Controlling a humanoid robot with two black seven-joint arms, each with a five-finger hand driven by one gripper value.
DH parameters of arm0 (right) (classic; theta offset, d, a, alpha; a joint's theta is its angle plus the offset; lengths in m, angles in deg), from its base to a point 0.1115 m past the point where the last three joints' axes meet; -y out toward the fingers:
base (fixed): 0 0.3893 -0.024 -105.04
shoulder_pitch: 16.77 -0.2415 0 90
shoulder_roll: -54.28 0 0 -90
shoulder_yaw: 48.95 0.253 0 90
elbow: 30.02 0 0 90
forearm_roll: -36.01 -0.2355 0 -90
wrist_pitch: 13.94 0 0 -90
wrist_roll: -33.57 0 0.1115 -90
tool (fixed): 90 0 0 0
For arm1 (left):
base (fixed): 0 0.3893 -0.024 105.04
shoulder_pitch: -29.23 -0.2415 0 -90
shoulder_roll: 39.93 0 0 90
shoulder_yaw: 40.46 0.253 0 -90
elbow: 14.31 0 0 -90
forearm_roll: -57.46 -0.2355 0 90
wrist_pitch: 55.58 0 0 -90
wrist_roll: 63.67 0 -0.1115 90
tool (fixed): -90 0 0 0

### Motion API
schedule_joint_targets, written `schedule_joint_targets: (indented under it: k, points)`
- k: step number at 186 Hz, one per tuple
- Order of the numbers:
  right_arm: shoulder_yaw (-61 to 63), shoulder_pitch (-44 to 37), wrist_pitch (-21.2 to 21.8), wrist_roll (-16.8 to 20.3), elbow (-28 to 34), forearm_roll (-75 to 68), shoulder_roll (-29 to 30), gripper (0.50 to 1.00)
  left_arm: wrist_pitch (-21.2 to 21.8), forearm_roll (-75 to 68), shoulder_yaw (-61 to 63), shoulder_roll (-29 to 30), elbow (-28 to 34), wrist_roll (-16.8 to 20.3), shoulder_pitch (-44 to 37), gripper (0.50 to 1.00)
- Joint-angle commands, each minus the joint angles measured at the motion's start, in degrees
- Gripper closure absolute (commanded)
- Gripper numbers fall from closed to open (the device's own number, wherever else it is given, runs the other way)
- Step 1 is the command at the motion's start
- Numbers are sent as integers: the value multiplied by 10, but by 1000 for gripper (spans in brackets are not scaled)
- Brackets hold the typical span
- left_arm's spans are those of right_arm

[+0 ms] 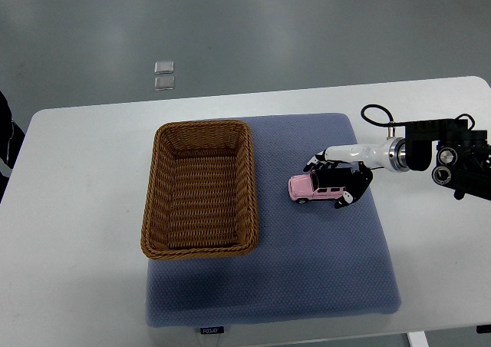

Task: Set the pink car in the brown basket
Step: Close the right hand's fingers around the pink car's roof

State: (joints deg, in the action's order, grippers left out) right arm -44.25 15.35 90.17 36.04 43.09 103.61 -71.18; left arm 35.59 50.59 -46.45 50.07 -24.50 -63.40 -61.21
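A pink toy car [313, 187] with a black roof sits on the blue-grey mat [322, 262], to the right of the brown wicker basket [199, 190]. The basket holds nothing. My right hand [337, 178] reaches in from the right and sits over the car's right half. Its fingers are curled around the car's body, thumb side at the front and the other fingers behind. The car still rests on the mat. The left arm is out of view.
The mat lies on a white table [77, 209]. Two small clear squares [163, 74] lie on the grey floor beyond the table. A dark object [6, 132] shows at the left edge.
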Motion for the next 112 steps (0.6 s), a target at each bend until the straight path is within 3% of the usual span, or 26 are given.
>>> schedule_joint_targets:
  k: [1,45,73,112]
  points:
    - [0,0,0,0,-1,1,1,717,1,0,0,0,0,0,0,500]
    - [0,-1,2,-2,-5,4,3,867,0,-1,0,0,0,0,0,500]
    - [0,-1,6,-3,-5,8,3,997,0,0,0,0,0,0,0,500]
    - [1,-5,6,-5,-5,6,1,1000,0,0,0,0,0,0,0,500]
